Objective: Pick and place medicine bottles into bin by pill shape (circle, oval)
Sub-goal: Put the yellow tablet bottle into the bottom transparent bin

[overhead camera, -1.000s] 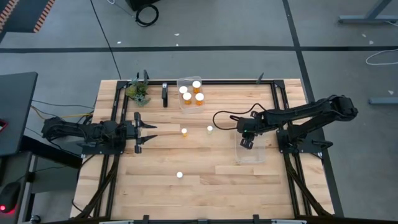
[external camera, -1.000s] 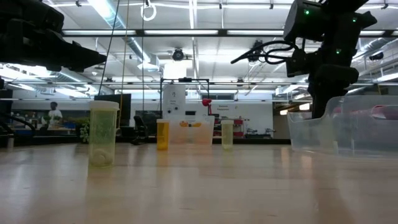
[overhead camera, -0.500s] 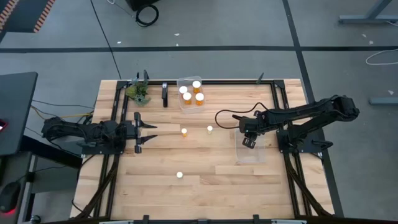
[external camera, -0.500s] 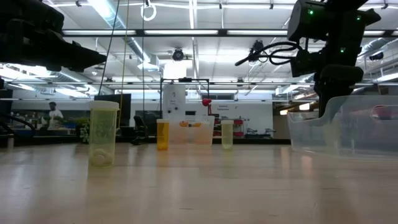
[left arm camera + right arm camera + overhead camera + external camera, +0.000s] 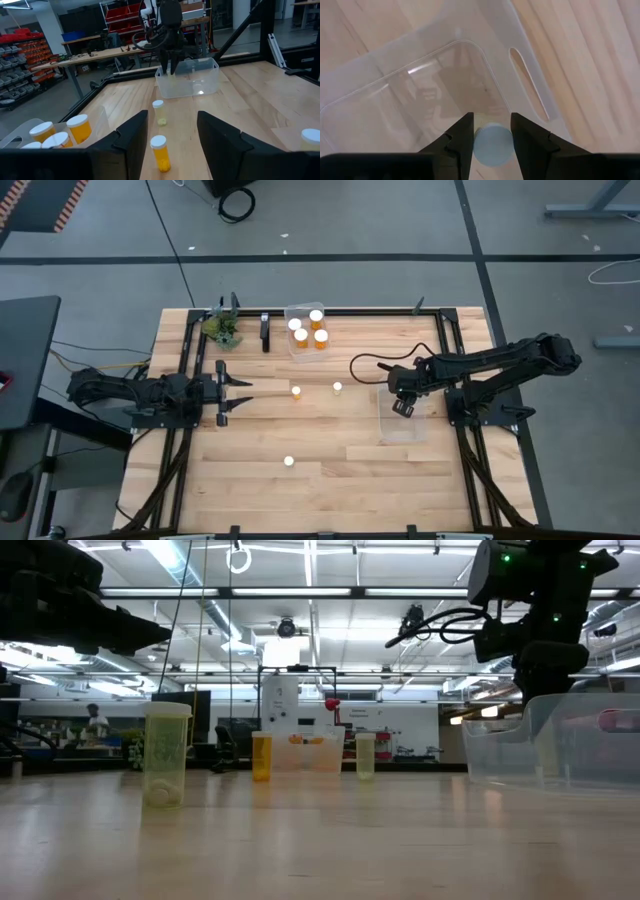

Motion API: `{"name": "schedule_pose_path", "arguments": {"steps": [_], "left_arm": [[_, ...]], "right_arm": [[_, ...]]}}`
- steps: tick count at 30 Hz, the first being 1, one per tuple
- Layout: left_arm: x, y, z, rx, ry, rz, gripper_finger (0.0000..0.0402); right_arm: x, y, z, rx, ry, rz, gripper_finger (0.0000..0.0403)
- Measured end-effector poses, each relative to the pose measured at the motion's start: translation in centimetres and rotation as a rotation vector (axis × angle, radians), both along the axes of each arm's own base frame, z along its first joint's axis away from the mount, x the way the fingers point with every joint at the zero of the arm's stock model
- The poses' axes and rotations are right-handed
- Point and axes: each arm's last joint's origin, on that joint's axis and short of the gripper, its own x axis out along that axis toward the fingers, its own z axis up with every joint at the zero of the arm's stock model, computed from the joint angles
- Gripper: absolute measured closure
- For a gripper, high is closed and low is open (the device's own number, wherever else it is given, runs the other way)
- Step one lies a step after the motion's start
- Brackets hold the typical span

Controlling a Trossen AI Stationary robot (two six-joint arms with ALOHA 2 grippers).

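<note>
My right gripper (image 5: pixel 403 406) hangs over a clear bin (image 5: pixel 392 434) at the table's right and is shut on a medicine bottle, of which only the round white cap (image 5: pixel 492 145) shows. Three loose medicine bottles stand upright on the table: one orange (image 5: pixel 296 391), one pale (image 5: pixel 338 387), one nearer (image 5: pixel 289 461). Several more stand in a clear bin (image 5: pixel 305 348) at the far edge. My left gripper (image 5: pixel 228 390) waits open at the table's left, pointing toward the loose bottles (image 5: pixel 161 152). My right gripper pinches the bottle at its white cap (image 5: pixel 492 145) between the two fingers (image 5: pixel 461 137), which point down from above. The cap hides the bottle's body. The bottle hangs over the inside of the clear bin (image 5: pixel 420 85), clear of its floor.
A small green plant (image 5: pixel 222 328) and a dark upright piece (image 5: pixel 265 332) stand at the far left of the table. A black frame runs along the table's edges. Bare wood lies between the loose bottles and the near edge.
My right gripper has gone a little toward the table's right edge with the bottle, farther over the clear bin. Its fingers have stayed shut on the bottle.
</note>
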Motion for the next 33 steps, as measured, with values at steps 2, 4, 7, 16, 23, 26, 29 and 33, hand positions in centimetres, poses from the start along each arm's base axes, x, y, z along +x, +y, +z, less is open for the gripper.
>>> {"name": "schedule_pose_path", "arguments": {"steps": [2,4,7,16,23,26,29,33], "left_arm": [[0.0,0.0,0.0,0.0,0.0,0.0,0.0222],[0.0,0.0,0.0,0.0,0.0,0.0,0.0225],[0.0,0.0,0.0,0.0,0.0,0.0,0.0224],[0.0,0.0,0.0,0.0,0.0,0.0,0.0224],[0.0,0.0,0.0,0.0,0.0,0.0,0.0221],[0.0,0.0,0.0,0.0,0.0,0.0,0.0221],[0.0,0.0,0.0,0.0,0.0,0.0,0.0223],[0.0,0.0,0.0,0.0,0.0,0.0,0.0224]], "right_arm": [[0.0,0.0,0.0,0.002,-0.003,-0.011,0.0272],[0.0,0.0,0.0,0.004,-0.005,-0.022,0.0272],[0.0,0.0,0.0,0.007,-0.009,-0.038,0.0272],[-0.03,0.02,-0.01,0.02,-0.01,-0.058,0.0254],[-0.02,0.03,-0.02,0.022,-0.011,-0.065,0.0233],[-0.02,0.03,-0.02,0.022,-0.012,-0.065,0.0231],[-0.02,0.03,-0.02,0.024,-0.013,-0.068,0.023],[-0.01,0.03,-0.02,0.026,-0.015,-0.075,0.023]]}}
